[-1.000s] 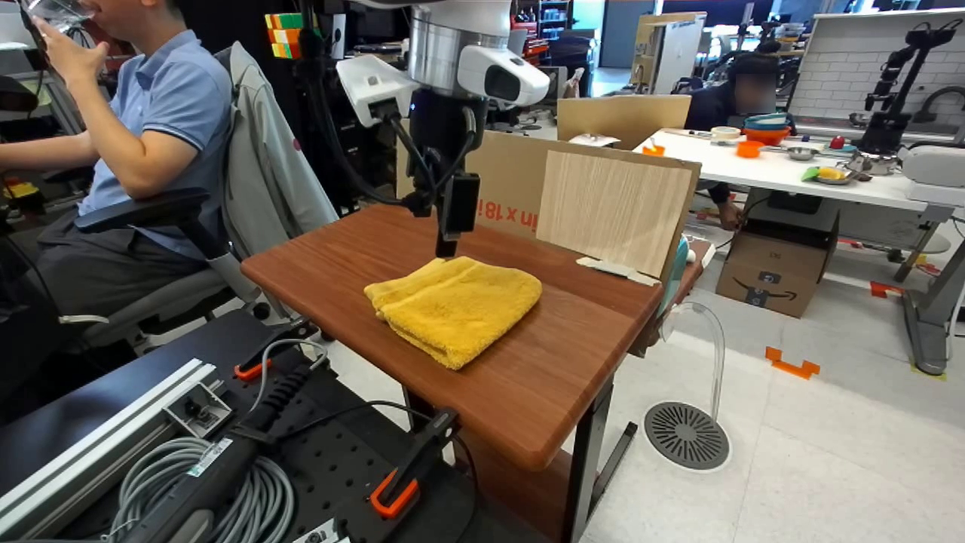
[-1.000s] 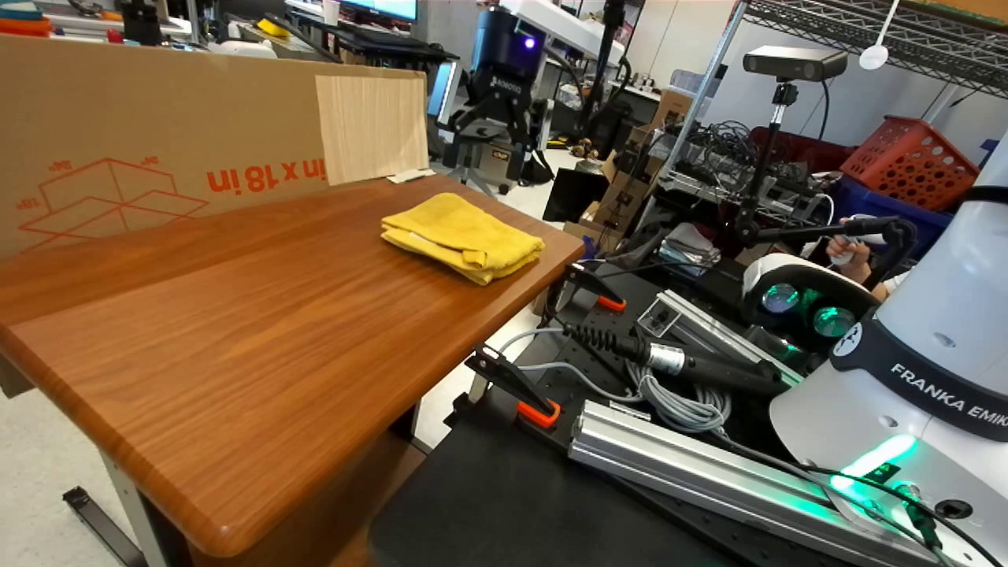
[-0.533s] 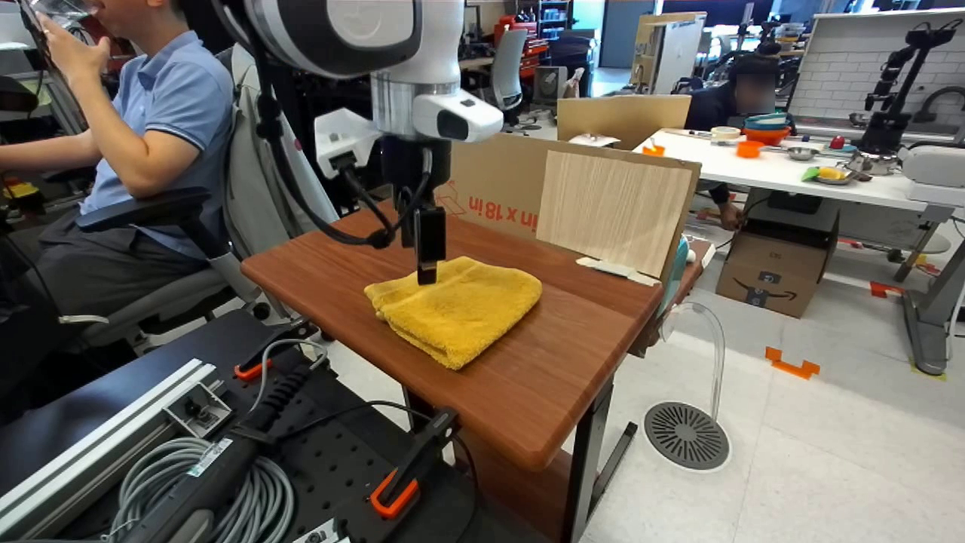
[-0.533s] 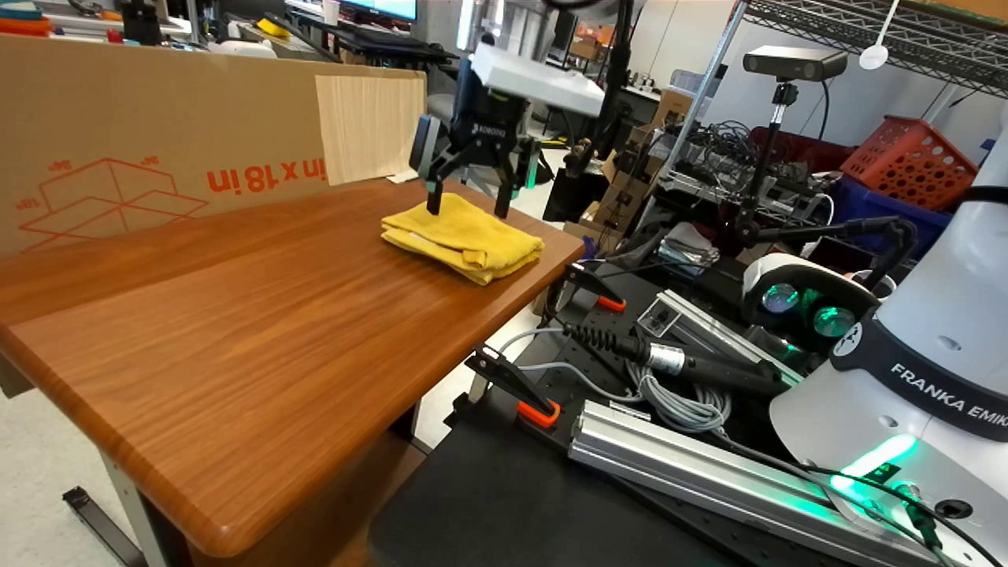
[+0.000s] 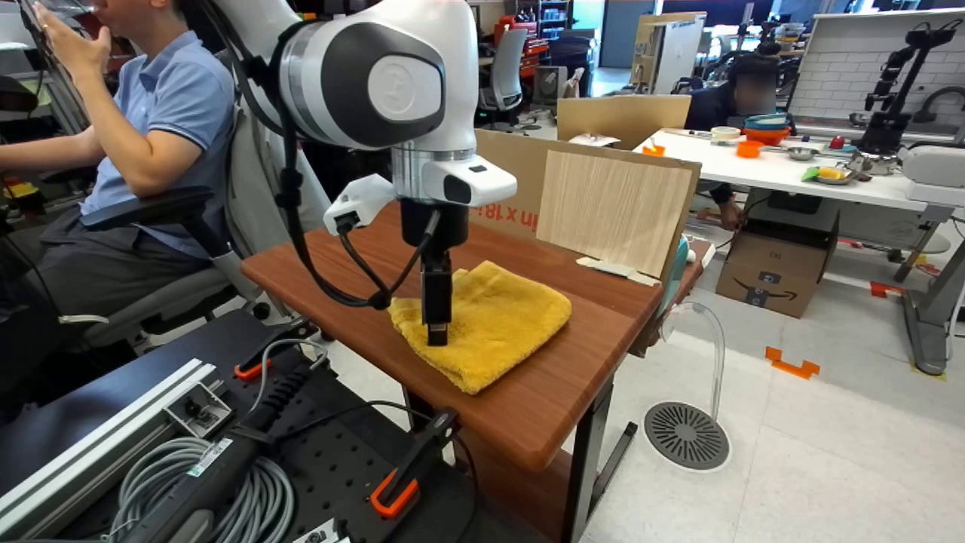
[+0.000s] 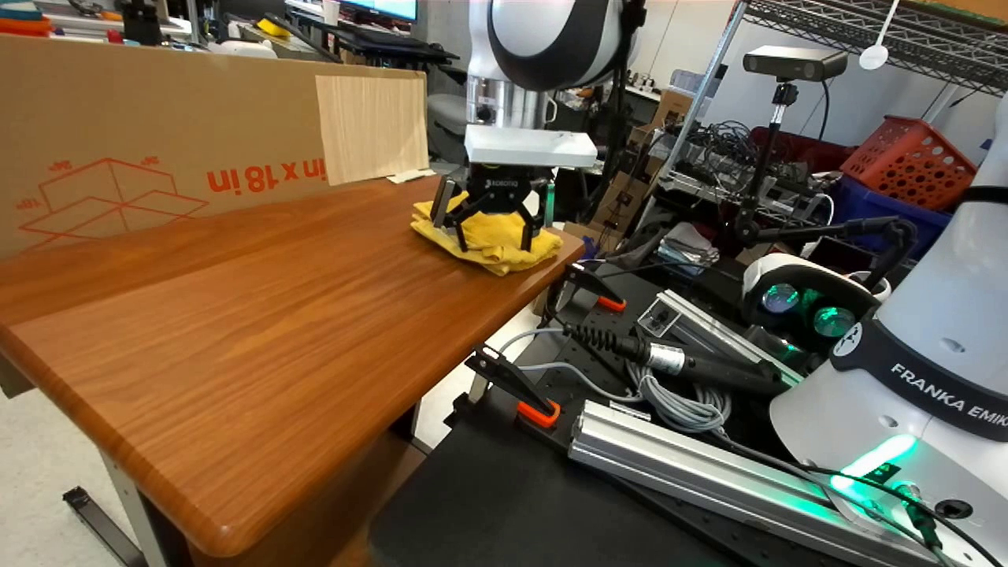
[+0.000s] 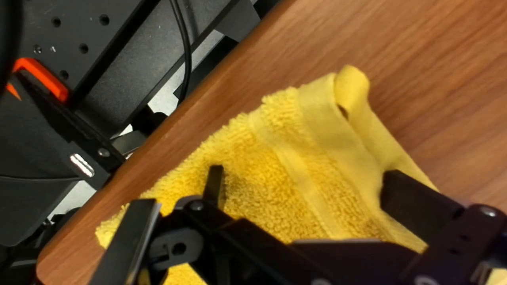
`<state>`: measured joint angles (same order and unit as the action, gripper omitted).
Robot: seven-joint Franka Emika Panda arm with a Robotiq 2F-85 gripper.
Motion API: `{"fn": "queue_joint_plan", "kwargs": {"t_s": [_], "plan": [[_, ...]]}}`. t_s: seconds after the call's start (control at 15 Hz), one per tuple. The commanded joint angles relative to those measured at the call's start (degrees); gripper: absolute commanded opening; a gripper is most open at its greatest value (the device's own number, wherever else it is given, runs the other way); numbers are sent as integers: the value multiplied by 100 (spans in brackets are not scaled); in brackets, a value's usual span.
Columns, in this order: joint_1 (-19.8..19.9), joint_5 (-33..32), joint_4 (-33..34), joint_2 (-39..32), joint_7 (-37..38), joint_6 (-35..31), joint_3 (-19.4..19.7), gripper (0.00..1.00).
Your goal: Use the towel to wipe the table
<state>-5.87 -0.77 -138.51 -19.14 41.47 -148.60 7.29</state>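
The folded yellow towel lies on the brown wooden table, near one end; it also shows in the other views. A looped corner of it sticks up in the wrist view. My gripper is open, pointing down, its two fingers spread wide over the towel. In both exterior views the fingertips of the gripper come down at the towel's top and seem to touch it. No towel cloth is pinched between them. Part of the towel is hidden behind the gripper and arm.
A cardboard wall with a light wood panel stands along the table's far edge. Black clamps with orange grips and coiled cable lie on the black bench beside the table. A seated person is nearby.
The arm has come down from above the table onto the towel. In the last half second the towel has shifted slightly towards the bench side. The gripper stays open.
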Motion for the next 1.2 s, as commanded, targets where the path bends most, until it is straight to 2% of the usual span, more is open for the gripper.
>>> {"fn": "queue_joint_plan", "kwargs": {"t_s": [0.0, 0.2, 0.4, 0.6, 0.87, 1.13], "plan": [[343, 420, 311, -380, -395, -90, -114, 100], [682, 1249, 568, -637, -1413, -231, -608, 100], [931, 2231, 1099, -915, -2395, 309, -1128, 100], [740, 2362, 1390, -1162, -2565, 390, -1267, 100], [352, 2131, 1603, -1423, -2437, 369, -1363, 100], [-172, 1843, 1358, -1257, -2396, 127, -1402, 100]]}}
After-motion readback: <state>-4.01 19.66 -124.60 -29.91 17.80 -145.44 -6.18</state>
